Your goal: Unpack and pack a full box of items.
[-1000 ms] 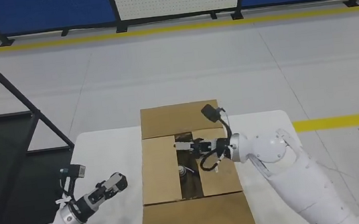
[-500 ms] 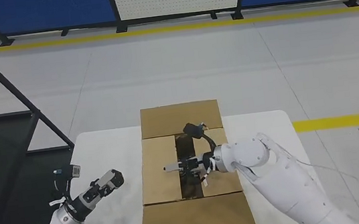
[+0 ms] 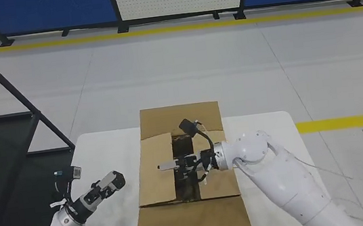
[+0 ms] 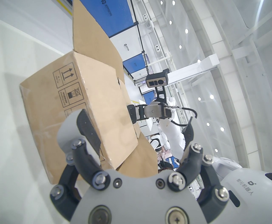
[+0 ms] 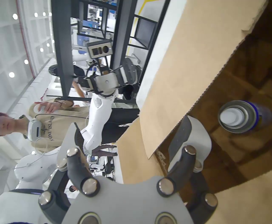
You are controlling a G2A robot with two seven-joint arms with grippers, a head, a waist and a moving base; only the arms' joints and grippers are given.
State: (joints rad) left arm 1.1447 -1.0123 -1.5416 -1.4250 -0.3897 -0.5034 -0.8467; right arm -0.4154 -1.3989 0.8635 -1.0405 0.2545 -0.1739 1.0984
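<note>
A brown cardboard box (image 3: 181,120) stands mid-table with its near and far flaps folded out. My right gripper (image 3: 174,162) is over the box's opening, open and astride the edge of the left flap (image 3: 156,174). In the right wrist view one finger (image 5: 187,135) is inside the box and the other (image 5: 72,137) is outside the flap (image 5: 180,70). A blue can with a white cap (image 5: 238,116) stands upright in the box. My left gripper (image 3: 112,183) hovers open and empty over the table left of the box (image 4: 80,101).
The white table (image 3: 104,150) has bare room left of the box around the left arm. A black metal frame (image 3: 10,107) stands off the table's left side. The near flap (image 3: 195,224) lies flat towards the front edge.
My right gripper has swept left across the opening and hooked the left flap, which now tilts up. The box has shifted slightly left. The left arm has barely moved.
</note>
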